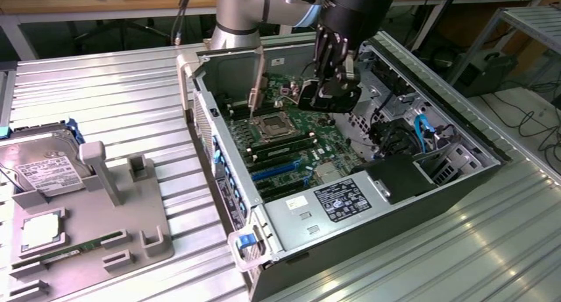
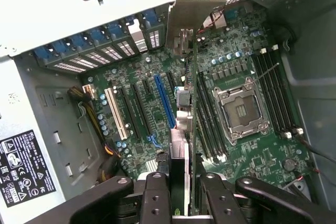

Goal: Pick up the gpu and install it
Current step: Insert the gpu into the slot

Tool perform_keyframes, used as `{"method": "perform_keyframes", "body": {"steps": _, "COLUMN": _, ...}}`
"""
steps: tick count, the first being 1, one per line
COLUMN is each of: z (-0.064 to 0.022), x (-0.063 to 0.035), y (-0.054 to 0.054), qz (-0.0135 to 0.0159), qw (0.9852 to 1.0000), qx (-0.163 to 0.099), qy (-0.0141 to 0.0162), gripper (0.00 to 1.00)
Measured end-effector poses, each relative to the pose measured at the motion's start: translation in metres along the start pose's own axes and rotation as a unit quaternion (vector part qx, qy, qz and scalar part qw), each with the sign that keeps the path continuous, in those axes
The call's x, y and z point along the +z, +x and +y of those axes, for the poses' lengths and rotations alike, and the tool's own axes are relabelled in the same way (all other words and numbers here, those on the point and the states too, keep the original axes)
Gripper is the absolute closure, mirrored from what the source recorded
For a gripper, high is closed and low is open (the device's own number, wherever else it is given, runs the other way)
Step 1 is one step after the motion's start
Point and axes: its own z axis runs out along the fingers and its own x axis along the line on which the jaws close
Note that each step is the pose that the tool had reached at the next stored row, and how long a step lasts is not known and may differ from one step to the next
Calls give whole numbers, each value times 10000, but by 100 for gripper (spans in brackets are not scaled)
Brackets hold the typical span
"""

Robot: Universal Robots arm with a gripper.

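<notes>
The gpu (image 2: 185, 129) hangs edge-on at centre frame in the wrist view, its silver bracket (image 2: 193, 11) toward the top, with the fingers (image 2: 157, 195) clamped on its near edge. It is over the motherboard (image 2: 247, 77) inside the open case (image 1: 438, 203): carried, not seated. Installing calls for lining its edge with the blue slot (image 2: 164, 100) and pressing straight in.

Bright, even indoor light with strong glare on bare metal.

The ribbed silver aluminium table (image 1: 114, 105) throws back pale streaks; the white-lit sheet-metal rear wall of the open computer case (image 2: 63, 9) is washed out, while the black gripper fingers (image 2: 157, 198) sit dark and softly blurred.
</notes>
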Motion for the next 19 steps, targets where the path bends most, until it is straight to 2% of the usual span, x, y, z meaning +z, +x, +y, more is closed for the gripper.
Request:
{"method": "perform_keyframes", "body": {"steps": 3, "z": -2, "x": 40, "y": 1, "qz": 2, "qw": 10000, "qx": 0, "qy": -3, "gripper": 73}}
{"method": "perform_keyframes", "body": {"steps": 6, "z": -4, "x": 79, "y": 0, "qz": 22, "qw": 10000, "qx": -36, "qy": 2, "gripper": 73}}
{"method": "perform_keyframes", "body": {"steps": 11, "z": -4, "x": 86, "y": 1, "qz": 32, "qw": 9996, "qx": -274, "qy": 1, "gripper": 73}}
{"method": "perform_keyframes", "body": {"steps": 15, "z": -4, "x": 89, "y": 1, "qz": 44, "qw": 9985, "qx": -538, "qy": -1, "gripper": 73}}
{"method": "perform_keyframes", "body": {"steps": 19, "z": 0, "x": 91, "y": -9, "qz": 56, "qw": 9968, "qx": -797, "qy": -4, "gripper": 73}}
